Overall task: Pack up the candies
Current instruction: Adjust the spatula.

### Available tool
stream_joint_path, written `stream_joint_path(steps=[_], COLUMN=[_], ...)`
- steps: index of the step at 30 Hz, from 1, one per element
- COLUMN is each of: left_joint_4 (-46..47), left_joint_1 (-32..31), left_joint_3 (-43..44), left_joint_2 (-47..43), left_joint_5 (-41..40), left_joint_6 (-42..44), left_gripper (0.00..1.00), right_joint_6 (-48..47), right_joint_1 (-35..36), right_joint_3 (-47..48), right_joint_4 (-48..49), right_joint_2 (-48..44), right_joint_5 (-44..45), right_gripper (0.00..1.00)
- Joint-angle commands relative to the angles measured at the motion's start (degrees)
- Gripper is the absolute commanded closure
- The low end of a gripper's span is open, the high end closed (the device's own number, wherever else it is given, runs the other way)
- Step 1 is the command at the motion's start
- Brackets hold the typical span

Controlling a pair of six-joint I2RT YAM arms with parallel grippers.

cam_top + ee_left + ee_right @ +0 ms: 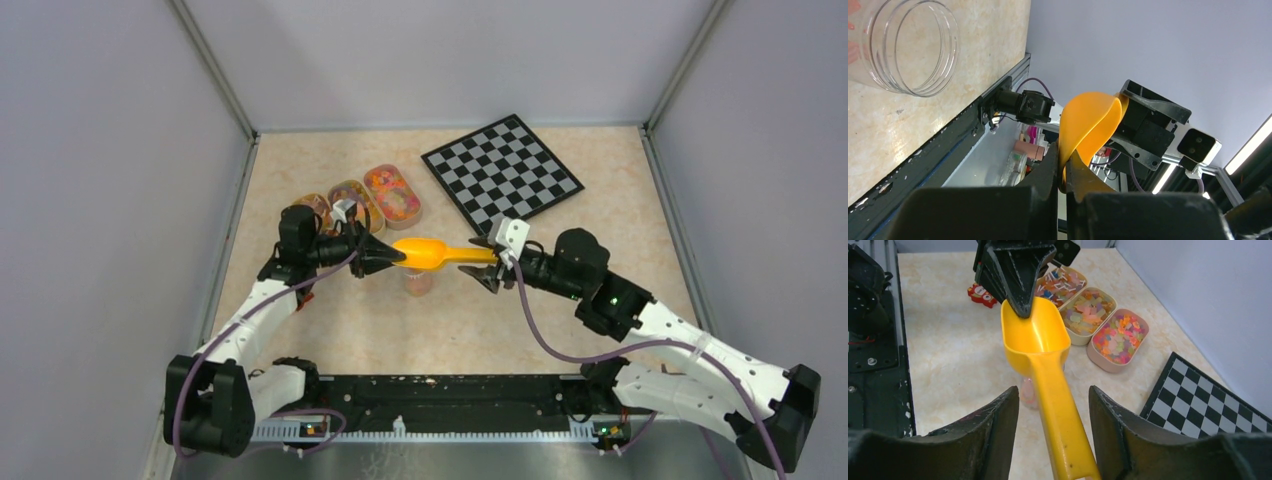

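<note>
- left claw [1062,152] clamped tight on the scoop [1035,335] rim
- right claw [1053,392] partly open, scoop handle between its jaws, gaps either side
- candies [393,192] at 11 o'clock from scoop, top view

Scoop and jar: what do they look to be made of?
The scoop looks like smooth moulded plastic: uniform orange-yellow, glossy highlights in the bowl. The jar is clear, the table showing through its ribbed neck; probably plastic, though glass cannot be ruled out.

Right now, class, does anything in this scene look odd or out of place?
The scoop hangs in the air, empty, pinched by its bowl rim in the left gripper. The right gripper stands open around the handle, not gripping it. Odd way to hold a scoop.
</note>
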Motion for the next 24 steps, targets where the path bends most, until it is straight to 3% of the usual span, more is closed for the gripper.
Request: stream_joint_path(steps=[1, 3, 6, 9, 11, 14, 16, 21, 24], left_joint_4=[6.13, 6.47, 8.83, 11.44, 13.22, 16.96, 16.70, 14.81, 14.47], left_joint_1=[-0.42, -0.41, -0.42, -0.41, -0.42, -0.42, -0.39, -0.41, -0.42], left_joint_3=[-1.35, -1.82, -2.73, -3.49, -4.14, -4.94, -4.50, -3.64, -3.54], left_joint_2=[-1.33, -1.20, -0.96, -0.97, -1.04, -1.11, -1.01, -1.16, -1.11], left_joint_5=[3.02, 2.90, 2.84, 3.00, 3.38, 4.33, 4.95, 5.49, 5.40], left_joint_6=[-2.90, -3.26, -5.16, -7.19, -8.91, -11.78, -11.42, -10.10, -9.77], left_gripper=[1.00, 1.00, 1.00, 1.00, 1.00, 1.00, 1.00, 1.00, 1.00], right_joint_6=[3.11, 3.25, 3.46, 4.20, 5.52, 5.25, 4.10, 4.20, 4.58], right_joint_1=[-0.23, -0.23, -0.25, -0.23, -0.23, -0.29, -1.43, -6.14, -6.21], right_joint_3=[-0.20, -0.20, -0.37, -1.07, -1.76, -2.00, -1.43, 0.42, 0.62], right_joint_4=[8.15, 8.43, 8.55, 9.34, 11.11, 10.73, 8.46, 4.36, 4.50], right_joint_2=[0.41, 0.48, 1.04, 1.22, 1.00, 0.96, 0.87, 0.61, 0.62], right_joint_5=[-3.32, -3.68, -4.27, -4.42, -4.44, -2.01, -3.13, -10.24, -11.66], right_gripper=[0.51, 0.58, 0.82, 0.94, 0.87, 0.50, 0.40, 0.40, 0.61])
